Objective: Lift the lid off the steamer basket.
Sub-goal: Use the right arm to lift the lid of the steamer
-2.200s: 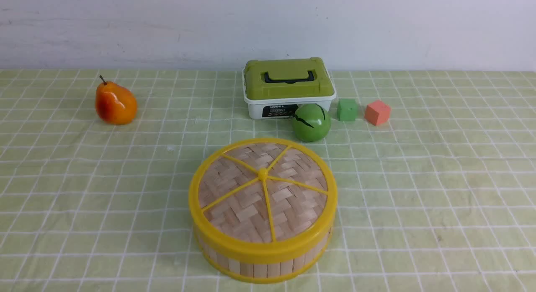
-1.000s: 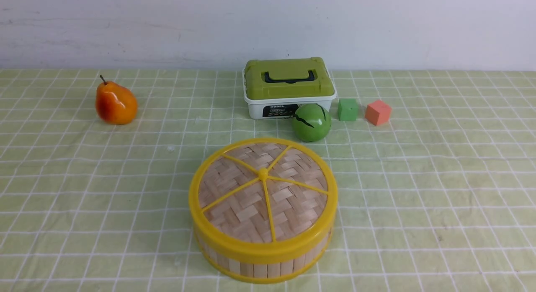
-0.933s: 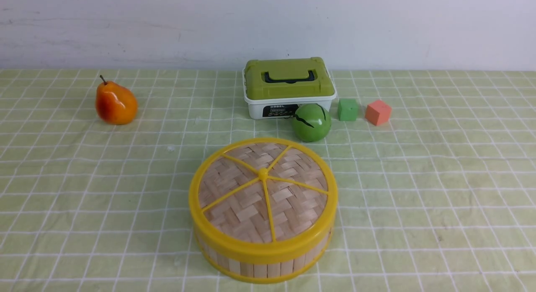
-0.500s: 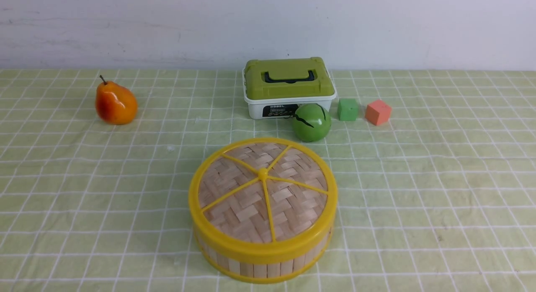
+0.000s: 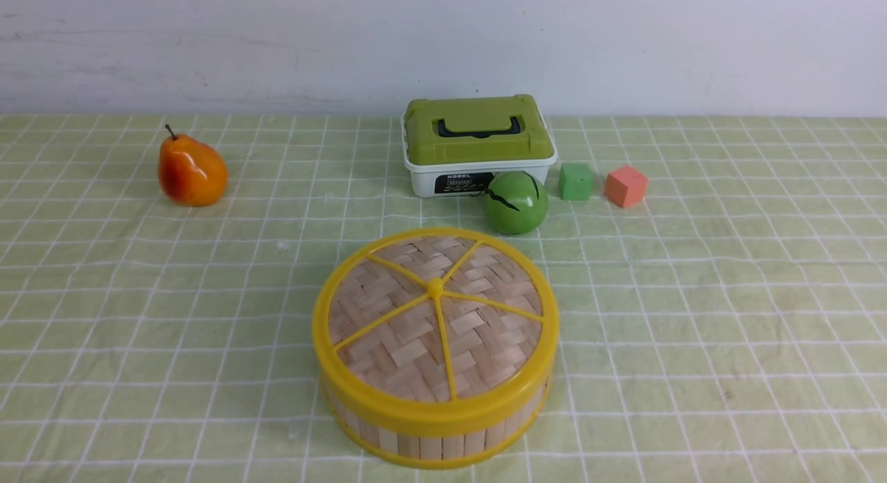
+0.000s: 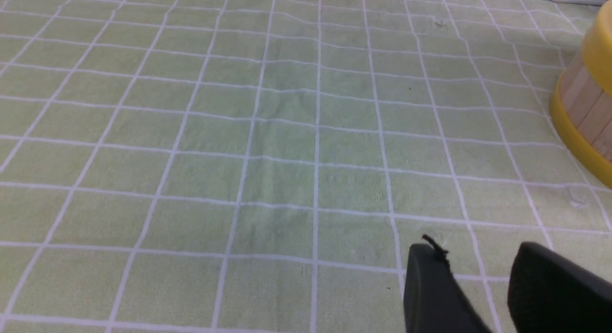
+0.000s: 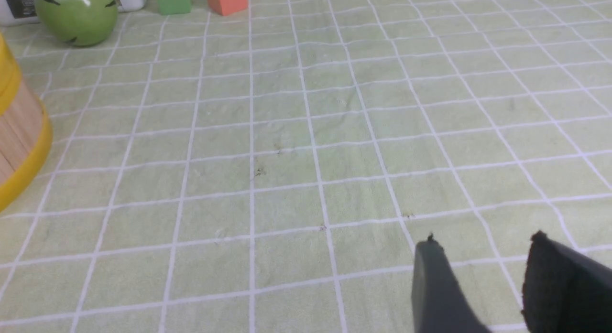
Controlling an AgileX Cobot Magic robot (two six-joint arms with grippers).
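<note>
In the lower centre of the front view, the flat round lid [image 5: 435,310] of woven pale bamboo strips, with its yellow plastic rim, five yellow spokes and small centre knob, is sitting squarely on the round steamer basket [image 5: 429,441] of pale wooden slats and yellow rims. The basket is resting on the surface [image 5: 693,317], which is wearing a pale green cloth with a white grid.

Neither arm is showing in the front view. In its own wrist view, the left hand [image 6: 472,249] is hovering over bare cloth with its two dark fingers spread and nothing between them; the slat wall of the steamer basket [image 6: 581,99] is peeking in at the edge of that view, well apart from the fingers. The right hand [image 7: 483,241] is likewise hanging over the cloth with its fingers spread and empty, the basket [image 7: 16,127] showing at the far edge of that view.

In the upper centre of the front view, a white plastic box with an olive-green handled lid [image 5: 478,145] is standing. A glossy green ball with black markings [image 5: 515,202], possibly a toy fruit, is sitting just in front of the box's right corner. To its right, a small green cube [image 5: 575,181] and a salmon-pink cube [image 5: 625,186] are lying side by side. An orange-red pear [image 5: 192,172] is standing in the upper left.
</note>
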